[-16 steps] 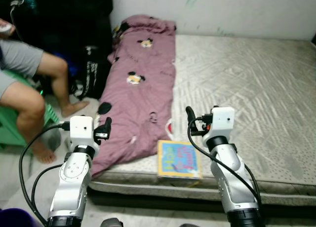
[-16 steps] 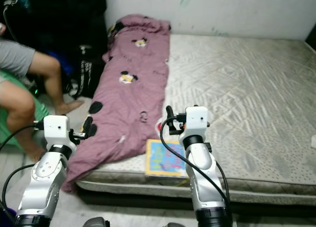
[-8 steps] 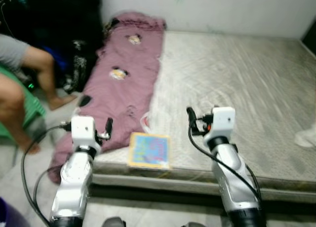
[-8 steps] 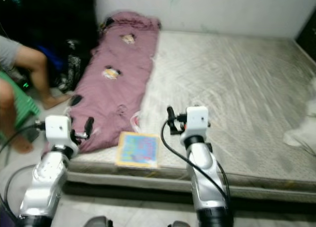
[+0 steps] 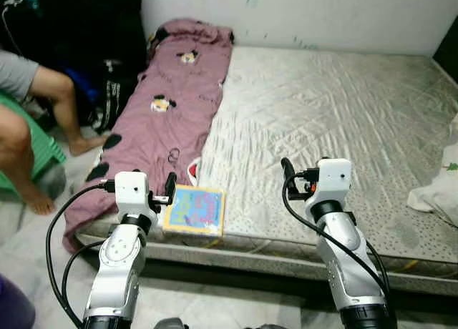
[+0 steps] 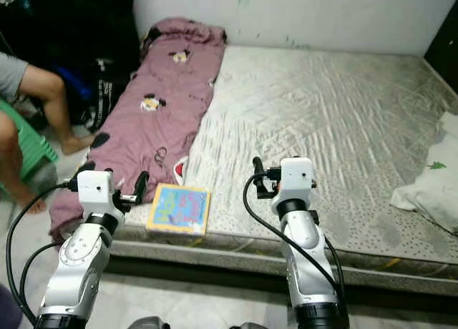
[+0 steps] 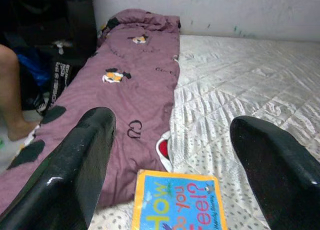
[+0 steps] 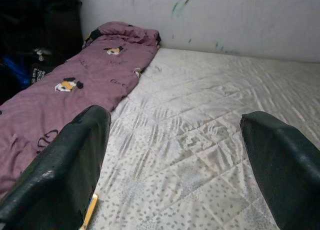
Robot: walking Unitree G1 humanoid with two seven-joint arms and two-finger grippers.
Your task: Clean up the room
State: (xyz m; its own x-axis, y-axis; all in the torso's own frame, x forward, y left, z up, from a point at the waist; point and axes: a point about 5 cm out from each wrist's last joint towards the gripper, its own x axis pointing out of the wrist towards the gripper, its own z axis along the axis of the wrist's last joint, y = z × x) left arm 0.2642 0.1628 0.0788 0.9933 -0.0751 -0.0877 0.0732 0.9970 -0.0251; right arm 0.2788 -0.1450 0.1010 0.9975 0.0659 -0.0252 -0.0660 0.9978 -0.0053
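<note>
Head view: mattress with purple blanket along its left side; picture book at near edge; white cloth far right.
Left wrist: left claw spread, above book.
Right wrist: right claw spread, empty, above mattress.

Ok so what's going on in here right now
The robot stands at the near edge of a mattress, both arms raised, left gripper and right gripper open and holding nothing. A colourful book lies at the mattress edge just ahead of the left gripper, beside a purple blanket. A person sits to the left.
</note>
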